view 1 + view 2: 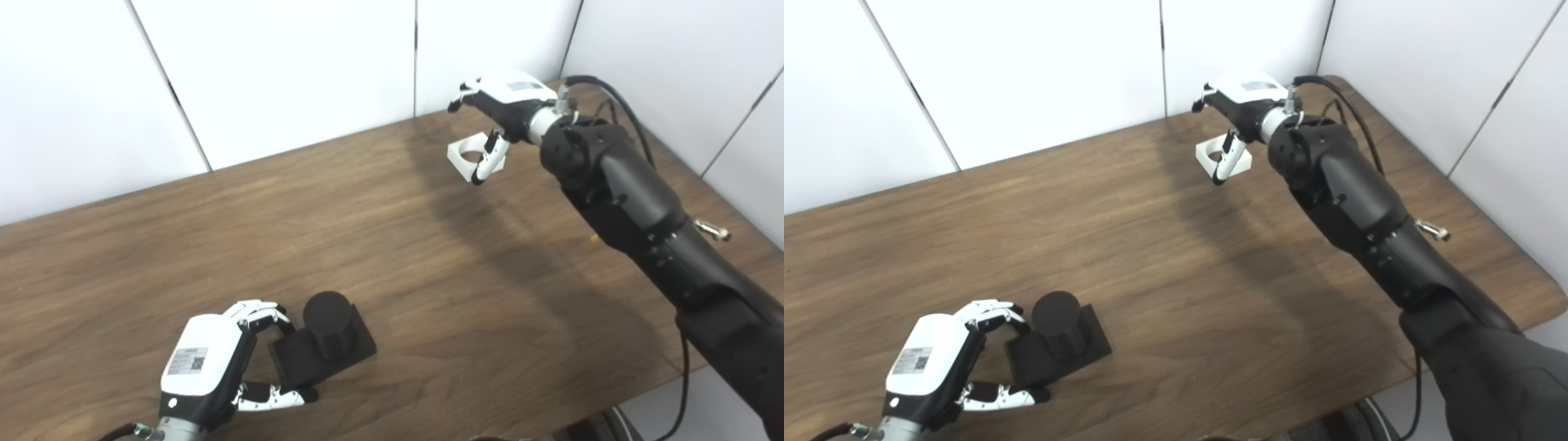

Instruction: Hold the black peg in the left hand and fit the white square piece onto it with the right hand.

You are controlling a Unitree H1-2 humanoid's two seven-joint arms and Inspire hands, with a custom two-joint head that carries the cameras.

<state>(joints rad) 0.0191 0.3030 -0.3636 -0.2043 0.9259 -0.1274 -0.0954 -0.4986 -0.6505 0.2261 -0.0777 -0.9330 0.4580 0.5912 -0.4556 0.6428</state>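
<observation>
Across the frame, edge to edge, you have these items, largest first:

Table [392, 202]: brown wood-grain top filling most of the picture, white wall panels behind it along the top.

Right arm [643, 214]: black, entering from the lower right corner and reaching up to the upper right of the frame, with a cable looping over it.

Left hand [226, 361]: lower left of the frame, white back plate towards you. Its fingers [260, 312] curl over the far side of the black base and the thumb lies along the near side, so you see it clasping the base.

Right hand [499, 110]: upper right of the frame, near the table's far edge. One finger hooks down across the white piece; the hand is open and does not grip it yet.

Black peg [327, 324]: short upright cylinder on a flat square base, resting on the table at lower centre-left.

White square piece [468, 156]: small block with a round hole, at the right hand, well apart from the peg.
</observation>
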